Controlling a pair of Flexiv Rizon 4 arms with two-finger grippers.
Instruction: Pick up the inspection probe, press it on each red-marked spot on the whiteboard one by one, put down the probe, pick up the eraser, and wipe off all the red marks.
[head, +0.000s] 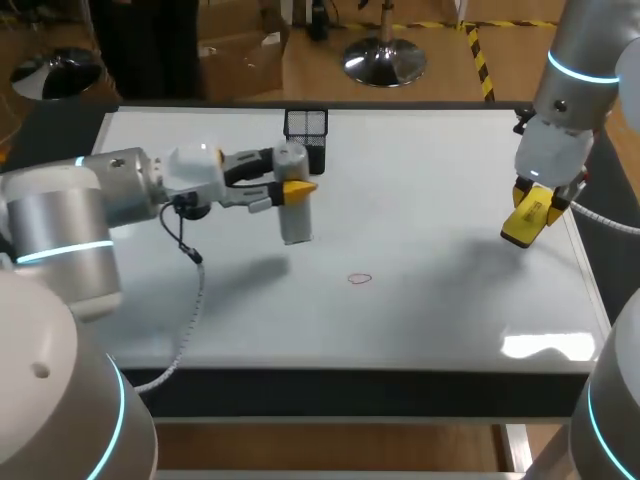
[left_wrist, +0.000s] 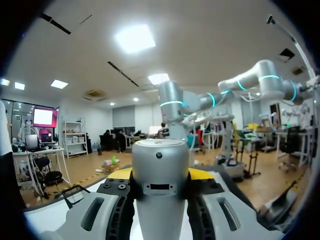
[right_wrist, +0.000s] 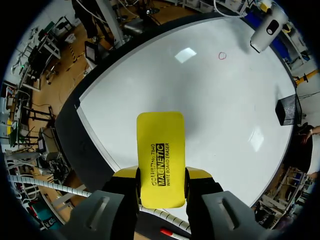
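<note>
My left gripper (head: 292, 188) is shut on the grey cylindrical inspection probe (head: 294, 200), holding it upright above the whiteboard (head: 420, 210) left of centre. In the left wrist view the probe (left_wrist: 160, 185) fills the gap between the fingers of the left gripper (left_wrist: 160, 176). A small red ring mark (head: 359, 279) shows on the board, ahead of and below the probe tip. My right gripper (head: 532, 208) hangs over the board's right edge, shut on the yellow eraser (head: 528, 218). The right wrist view shows the eraser (right_wrist: 160, 155) clamped in the right gripper (right_wrist: 161, 175), with the red mark (right_wrist: 222, 56) and the probe (right_wrist: 267, 31) far ahead.
A black mesh holder (head: 306, 130) stands at the back of the board, just behind the probe; it also appears in the right wrist view as the mesh holder (right_wrist: 289, 111). The board's right edge lies close to the right gripper.
</note>
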